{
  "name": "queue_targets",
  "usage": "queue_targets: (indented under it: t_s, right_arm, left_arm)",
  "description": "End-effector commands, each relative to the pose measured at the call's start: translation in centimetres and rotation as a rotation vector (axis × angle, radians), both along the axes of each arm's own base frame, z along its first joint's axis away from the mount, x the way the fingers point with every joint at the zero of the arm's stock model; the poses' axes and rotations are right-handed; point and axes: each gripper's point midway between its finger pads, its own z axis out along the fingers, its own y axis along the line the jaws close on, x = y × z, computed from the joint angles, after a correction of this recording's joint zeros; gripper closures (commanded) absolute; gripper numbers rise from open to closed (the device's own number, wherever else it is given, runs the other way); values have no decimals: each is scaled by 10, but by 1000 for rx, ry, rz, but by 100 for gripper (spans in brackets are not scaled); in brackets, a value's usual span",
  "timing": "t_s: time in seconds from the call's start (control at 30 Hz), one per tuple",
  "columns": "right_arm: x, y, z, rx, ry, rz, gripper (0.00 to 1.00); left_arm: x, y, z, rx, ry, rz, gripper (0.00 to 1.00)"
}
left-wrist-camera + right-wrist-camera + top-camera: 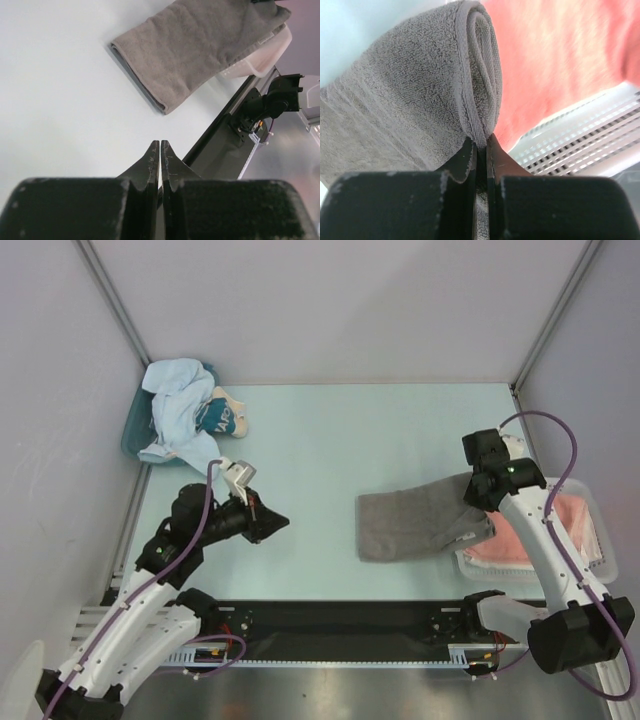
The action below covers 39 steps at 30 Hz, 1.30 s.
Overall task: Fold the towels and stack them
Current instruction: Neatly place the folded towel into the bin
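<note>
A folded grey towel (415,522) lies on the table right of centre, its right end lifted over a white basket (600,520). My right gripper (483,490) is shut on that end; the wrist view shows the grey towel (420,90) pinched between the fingertips (481,142). A salmon-pink towel (520,540) lies folded in the basket, also in the right wrist view (555,55). A light blue towel (180,410) lies crumpled at the back left. My left gripper (275,523) is shut and empty above bare table, left of the grey towel (195,50). The salmon-pink towel is only partly visible behind my right gripper (513,445).
A small teal bundle with white print (220,418) sits beside the light blue towel over a teal bin (135,435). Grey walls enclose the table on three sides. A black rail (340,618) runs along the near edge.
</note>
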Motion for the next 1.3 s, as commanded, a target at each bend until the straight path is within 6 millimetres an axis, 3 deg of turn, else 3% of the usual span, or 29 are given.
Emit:
queue_targets:
  t_s: [0.0, 0.23, 0.47, 0.57, 0.6, 0.87, 1.27]
  right_arm:
    - [9, -25, 26, -138, -14, 12, 100]
    - [11, -61, 36, -194, -62, -21, 100]
    - [-1, -105, 51, -287, -93, -51, 100]
    - [-4, -110, 48, -250, -117, -12, 100]
    - [-10, -121, 47, -252, -103, -35, 100]
    - [-10, -128, 35, -227, -48, -21, 100]
    - [-11, -156, 13, -277, 60, -114, 100]
  left_arm:
    - [-4, -1, 12, -23, -83, -25, 92]
    - [-11, -3, 14, -29, -99, -41, 92]
    - [-13, -2, 16, -37, -113, -39, 92]
    - [-14, -1, 18, -38, -123, -33, 92]
    - [-14, -1, 17, -38, -122, -33, 92]
    - [-15, 0, 20, -44, -134, -33, 92]
    - [-15, 1, 20, -42, -136, -31, 92]
